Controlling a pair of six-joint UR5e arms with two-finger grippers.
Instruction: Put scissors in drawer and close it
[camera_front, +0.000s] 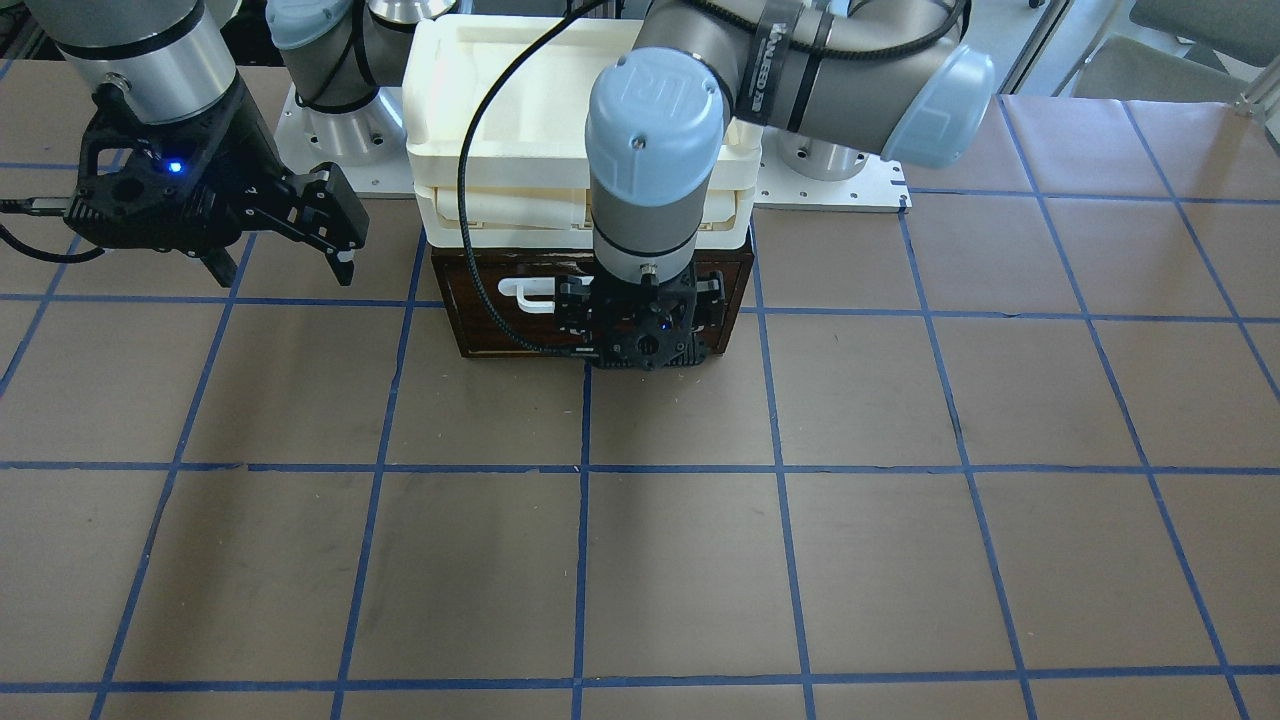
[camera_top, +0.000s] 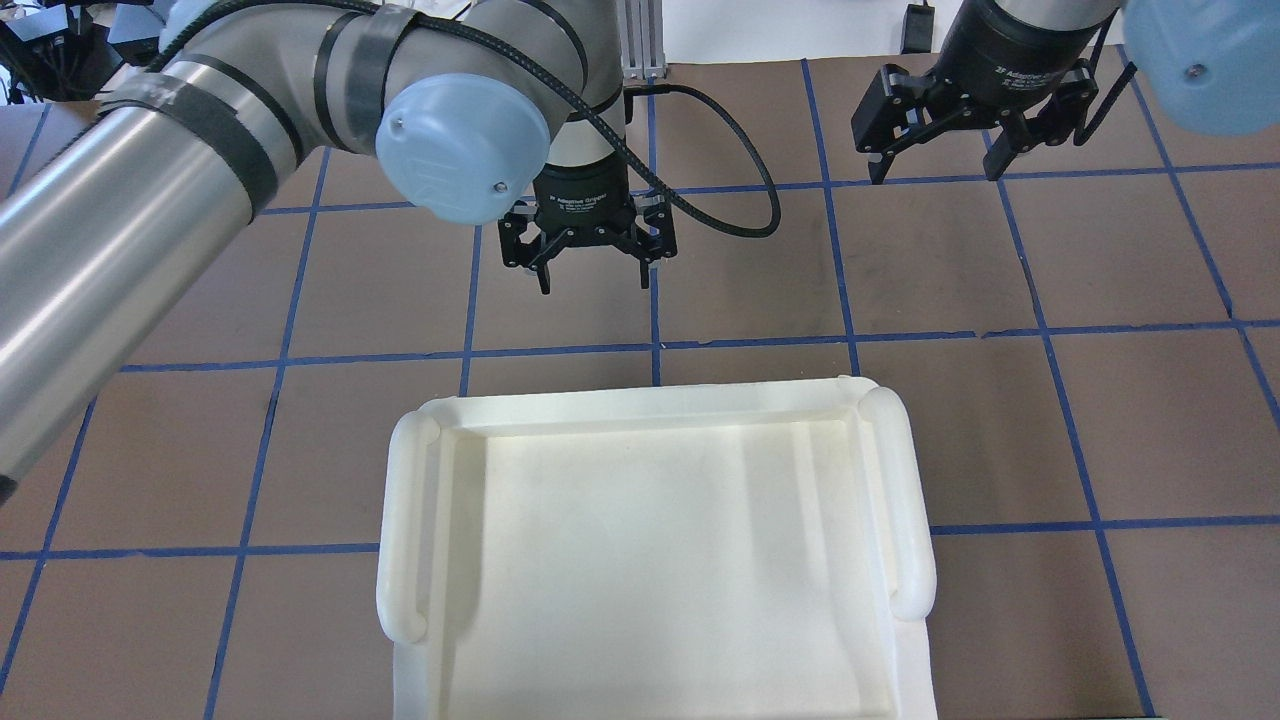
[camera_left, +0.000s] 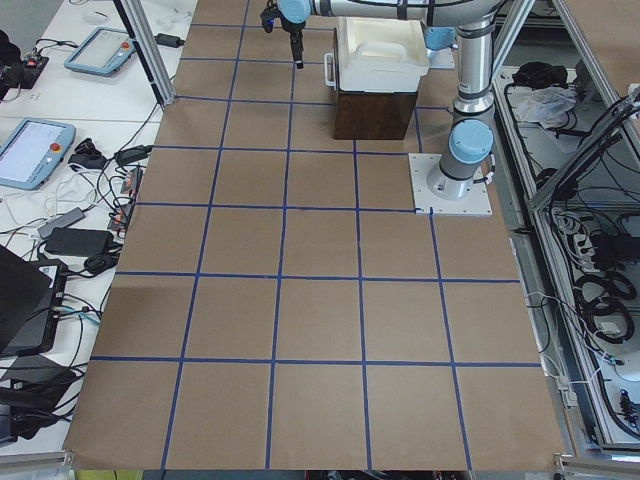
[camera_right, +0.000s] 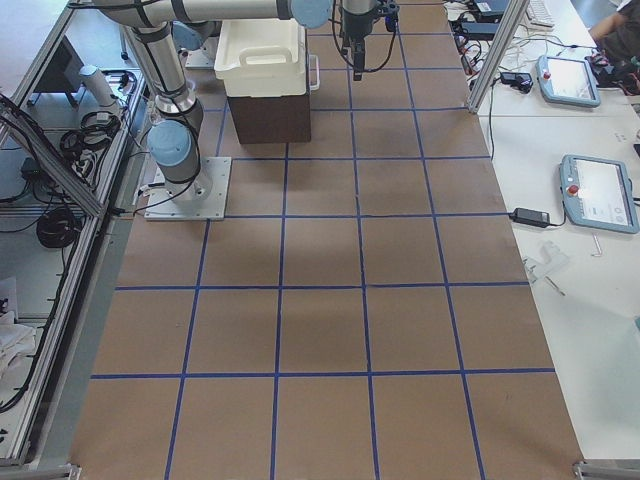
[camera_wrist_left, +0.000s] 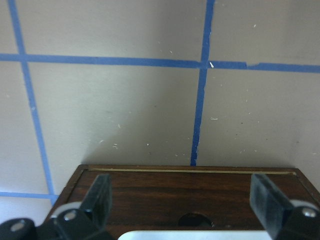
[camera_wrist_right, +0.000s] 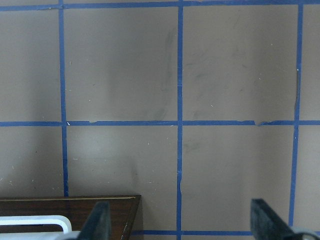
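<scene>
The drawer (camera_front: 480, 315) shows only its dark brown front and its white bar handle (camera_front: 528, 292). No pale interior shows, so it looks pushed in. The scissors show in no view. My left gripper (camera_front: 648, 335) hangs open and empty right in front of the drawer front, over the handle's right part. In the left wrist view the left gripper (camera_wrist_left: 182, 197) has its fingers spread over the brown front (camera_wrist_left: 150, 185). My right gripper (camera_front: 283, 265) is open and empty, above the table beside the drawer. It also shows in the overhead view (camera_top: 935, 168).
A cream-white plastic tray unit (camera_top: 650, 400) sits on top of the wooden drawer box and hides it in the overhead view. The brown table (camera_front: 700, 560) carries a blue tape grid. The arm bases (camera_front: 840, 180) stand behind the box.
</scene>
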